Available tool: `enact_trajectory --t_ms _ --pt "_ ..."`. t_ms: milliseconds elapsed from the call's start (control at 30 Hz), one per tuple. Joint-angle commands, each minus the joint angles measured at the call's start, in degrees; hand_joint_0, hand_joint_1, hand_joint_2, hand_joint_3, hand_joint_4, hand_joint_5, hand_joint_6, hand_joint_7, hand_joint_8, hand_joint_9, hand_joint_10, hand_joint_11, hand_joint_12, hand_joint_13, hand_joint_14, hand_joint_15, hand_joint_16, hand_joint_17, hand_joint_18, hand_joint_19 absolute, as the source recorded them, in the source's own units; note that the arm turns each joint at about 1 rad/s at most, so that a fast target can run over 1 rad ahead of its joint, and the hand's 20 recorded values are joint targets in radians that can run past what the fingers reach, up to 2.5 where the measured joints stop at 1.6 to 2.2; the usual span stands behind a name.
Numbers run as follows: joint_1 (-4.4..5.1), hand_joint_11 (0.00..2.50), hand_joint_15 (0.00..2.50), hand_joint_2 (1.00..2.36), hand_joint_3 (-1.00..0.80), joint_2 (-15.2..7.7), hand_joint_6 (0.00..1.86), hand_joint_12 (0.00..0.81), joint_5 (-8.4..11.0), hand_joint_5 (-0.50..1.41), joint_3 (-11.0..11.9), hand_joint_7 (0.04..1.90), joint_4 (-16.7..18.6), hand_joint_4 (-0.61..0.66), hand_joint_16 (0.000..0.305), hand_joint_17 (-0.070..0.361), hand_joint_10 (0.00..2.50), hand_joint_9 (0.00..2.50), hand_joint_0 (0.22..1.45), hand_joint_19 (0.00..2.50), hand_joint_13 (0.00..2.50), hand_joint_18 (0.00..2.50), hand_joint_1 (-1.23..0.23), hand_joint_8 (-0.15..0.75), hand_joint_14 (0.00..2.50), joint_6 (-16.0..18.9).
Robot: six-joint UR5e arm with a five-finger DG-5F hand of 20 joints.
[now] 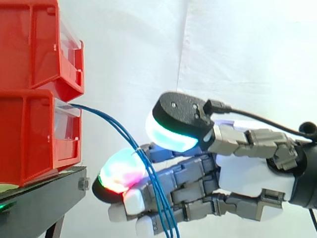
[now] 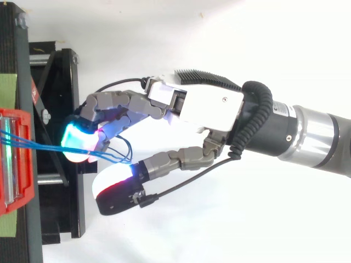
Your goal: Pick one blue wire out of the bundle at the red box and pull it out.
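Blue wires [image 1: 161, 208]: a small bundle, at least two strands. They leave the front of the lower red box [image 1: 29, 134] ahead of the robot hand [image 1: 247, 173], arc down and back to it, cross its fingers, and hang loose below it. From above, they run from the box to the hand and end in a small loop between fingers and thumb.

Robot hand: open. The fingers reach forward with only a slight bend, and the thumb [image 1: 178, 124] stands well apart from them. The wires lie against the fingers just behind a glowing fingertip [image 1: 121, 173]. The thumb does not bear on them, so I judge nothing is pinched.

Progress: the hand has reached the bundle and touches it. No single strand is separated, none is gripped, and the far ends are not yet out of the box. Left to do: isolate one wire, close on it, and draw it back.

Room: just ahead of the fingertips are the front lip of the lower box and the corner of the black stand [image 1: 44, 191] under it. A second red box [image 1: 29, 44] sits above and ahead. Behind, above and to either side of the hand is open space before the white curtain [image 1: 237, 49], so a straight pull back looks unobstructed. Risk: neighbouring strands could drag along.
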Motion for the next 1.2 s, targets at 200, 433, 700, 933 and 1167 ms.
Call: enact_trajectory --t_ms 200,433,700,933,1167 --pt "-0.19 0.55 0.24 1.01 -0.33 0.0 0.50 0.435 -0.76 -0.11 1.1 1.25 -0.2 0.29 0.055 0.123 0.01 0.75 0.59 0.39 0.57 0.58 -0.65 0.336 0.01 1.1" --pt "-0.19 0.55 0.24 1.02 -0.28 0.0 0.53 0.433 -0.76 -0.12 1.1 1.23 -0.2 0.27 0.055 0.123 0.01 0.75 0.60 0.39 0.57 0.59 -0.65 0.336 0.01 1.1" --pt "-0.19 0.56 0.25 1.02 -0.24 0.0 0.56 0.433 -0.85 -0.12 1.1 1.18 -0.2 0.27 0.054 0.122 0.01 0.76 0.63 0.39 0.58 0.60 -0.65 0.334 0.01 1.2" --pt "-0.37 0.56 0.24 1.02 -0.19 0.3 0.60 0.433 -1.55 -0.13 1.8 1.15 -0.8 0.27 0.054 0.122 0.01 0.76 0.65 0.39 0.60 0.62 -0.66 0.335 0.01 1.5" --pt "-0.37 0.58 0.25 1.02 -0.19 0.4 0.76 0.435 -1.64 -0.17 1.9 0.92 -0.8 0.28 0.055 0.124 0.01 0.77 0.65 0.40 0.61 0.65 -0.73 0.336 0.01 1.5"
